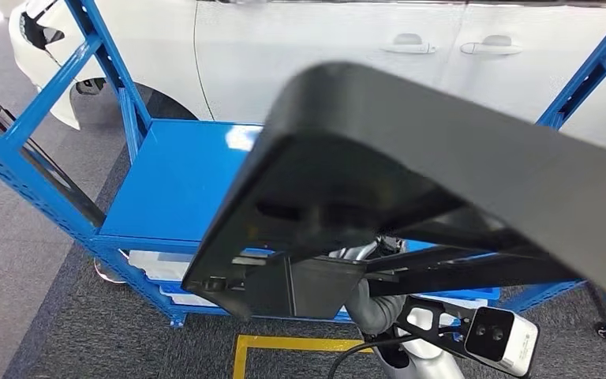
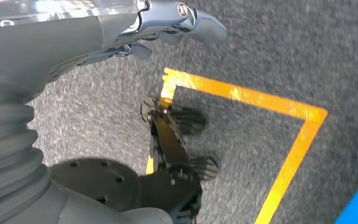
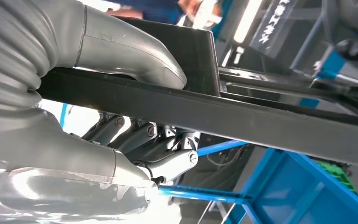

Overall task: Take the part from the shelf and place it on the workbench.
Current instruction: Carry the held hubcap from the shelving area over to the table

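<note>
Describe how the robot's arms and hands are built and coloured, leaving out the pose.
Both wrists wear a grey ribbed cover. The left hand has shiny silver linkages with screws and grey fingertips. The right hand has a thick smooth grey thumb, silver-grey fingers and silver links. The right arm is silver-grey, carrying a white camera and a black cable.

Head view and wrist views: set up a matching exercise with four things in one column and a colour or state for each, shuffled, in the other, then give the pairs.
Things:
1. black part
2. shelf
3. floor line
4. left hand

Colour or state:
A. yellow
B. holds nothing, hangs over the carpet
C. gripped by the right hand
D. blue

Pairs: 1-C, 2-D, 3-A, 4-B
</note>
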Robot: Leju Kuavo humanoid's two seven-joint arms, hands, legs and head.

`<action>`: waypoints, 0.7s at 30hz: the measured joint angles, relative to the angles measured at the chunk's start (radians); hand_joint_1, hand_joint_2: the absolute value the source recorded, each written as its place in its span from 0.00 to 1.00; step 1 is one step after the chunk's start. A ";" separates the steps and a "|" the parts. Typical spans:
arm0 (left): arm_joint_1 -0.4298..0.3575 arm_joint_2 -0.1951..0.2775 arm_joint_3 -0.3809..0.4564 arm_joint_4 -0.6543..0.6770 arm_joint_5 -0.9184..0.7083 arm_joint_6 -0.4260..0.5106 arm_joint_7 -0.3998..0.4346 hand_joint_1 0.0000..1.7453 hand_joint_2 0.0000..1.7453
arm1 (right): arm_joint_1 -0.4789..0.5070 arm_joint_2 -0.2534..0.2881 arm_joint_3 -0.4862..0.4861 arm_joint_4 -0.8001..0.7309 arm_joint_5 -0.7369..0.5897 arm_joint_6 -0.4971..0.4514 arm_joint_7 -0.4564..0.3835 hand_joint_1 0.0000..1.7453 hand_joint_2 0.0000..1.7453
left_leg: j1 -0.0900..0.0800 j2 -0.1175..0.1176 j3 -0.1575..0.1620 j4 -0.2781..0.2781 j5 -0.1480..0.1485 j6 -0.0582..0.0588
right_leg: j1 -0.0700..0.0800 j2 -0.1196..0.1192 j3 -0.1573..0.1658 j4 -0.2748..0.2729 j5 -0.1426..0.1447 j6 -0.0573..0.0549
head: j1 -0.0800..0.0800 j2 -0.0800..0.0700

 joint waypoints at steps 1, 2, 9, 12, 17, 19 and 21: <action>-0.001 0.002 0.000 0.000 0.000 0.002 0.001 0.00 1.00 | 0.002 -0.001 0.000 0.000 0.005 -0.013 0.000 1.00 1.00 | 0.001 0.002 -0.008 -0.002 0.011 0.007 | -0.001 0.001 -0.008 0.011 -0.014 0.005 | 0.001 0.000; -0.003 0.004 0.000 0.000 -0.001 0.004 0.001 0.00 1.00 | 0.002 -0.002 0.000 0.000 0.011 -0.025 0.000 1.00 1.00 | 0.003 0.005 -0.019 -0.004 0.023 0.014 | -0.002 0.002 -0.021 0.039 -0.046 0.010 | 0.002 0.000; -0.007 0.023 -0.002 0.000 -0.030 -0.011 0.001 0.00 1.00 | 0.006 -0.016 0.003 0.013 -0.003 -0.018 0.000 1.00 1.00 | 0.001 0.009 -0.107 0.004 0.087 0.016 | -0.007 0.002 0.016 0.208 -0.153 0.019 | 0.007 0.000; -0.007 0.029 -0.003 0.000 -0.036 -0.005 -0.005 0.00 1.00 | 0.007 -0.019 -0.003 0.006 -0.020 0.048 0.000 1.00 1.00 | -0.001 0.008 -0.125 0.010 0.106 0.003 | -0.001 0.003 0.152 0.015 -0.146 0.000 | 0.006 0.000; -0.002 0.046 -0.003 0.000 -0.034 -0.003 -0.031 0.00 1.00 | 0.022 -0.017 -0.034 -0.010 -0.023 0.129 0.000 1.00 1.00 | 0.002 0.007 -0.144 0.037 0.086 -0.024 | 0.002 -0.003 0.145 -0.024 -0.122 -0.037 | 0.011 0.000; 0.000 0.050 -0.003 0.000 -0.033 -0.007 -0.037 0.00 1.00 | 0.030 -0.012 -0.047 -0.017 -0.018 0.146 0.000 1.00 1.00 | 0.004 0.007 -0.181 0.145 -0.009 -0.031 | 0.002 -0.005 0.121 -0.025 -0.101 -0.048 | 0.010 0.000; 0.001 0.054 -0.003 0.000 -0.033 -0.012 -0.039 0.00 1.00 | 0.039 -0.009 -0.058 -0.023 -0.014 0.154 0.000 1.00 1.00 | 0.004 0.007 -0.210 0.275 -0.073 -0.037 | 0.004 -0.005 0.093 -0.022 -0.080 -0.049 | 0.010 0.000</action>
